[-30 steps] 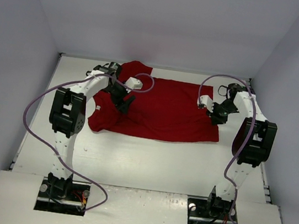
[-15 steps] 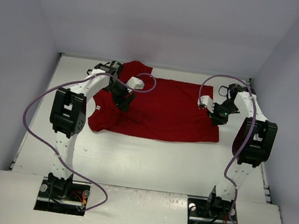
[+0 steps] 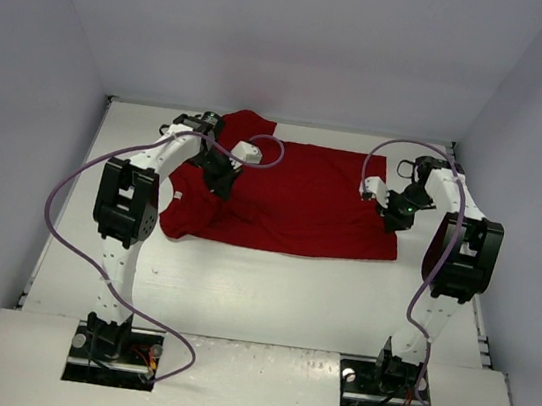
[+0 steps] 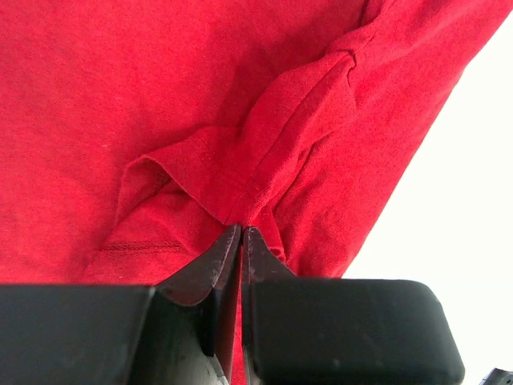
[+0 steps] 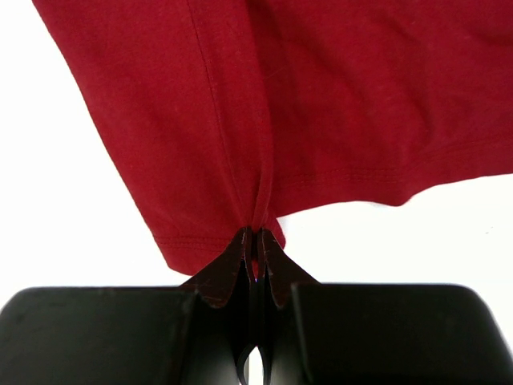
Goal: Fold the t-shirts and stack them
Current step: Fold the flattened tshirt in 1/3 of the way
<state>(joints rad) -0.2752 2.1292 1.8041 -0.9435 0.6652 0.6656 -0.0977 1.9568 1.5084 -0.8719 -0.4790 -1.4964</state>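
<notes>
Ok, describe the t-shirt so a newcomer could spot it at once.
Look at the far half of the white table. The t-shirt lies there, pinched by the left gripper and right gripper. It is the only dark red thing.

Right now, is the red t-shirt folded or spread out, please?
Mostly spread: the t-shirt lies flat on the table, with its near side folded in.

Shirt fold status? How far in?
Done: the t-shirt lies mostly spread on the table, with its near side folded in. In hand: left claw shut on a bunched ridge of cloth, right claw shut on a pinch at the hemmed edge. Left: the rest of the folding, plus stacking.
</notes>
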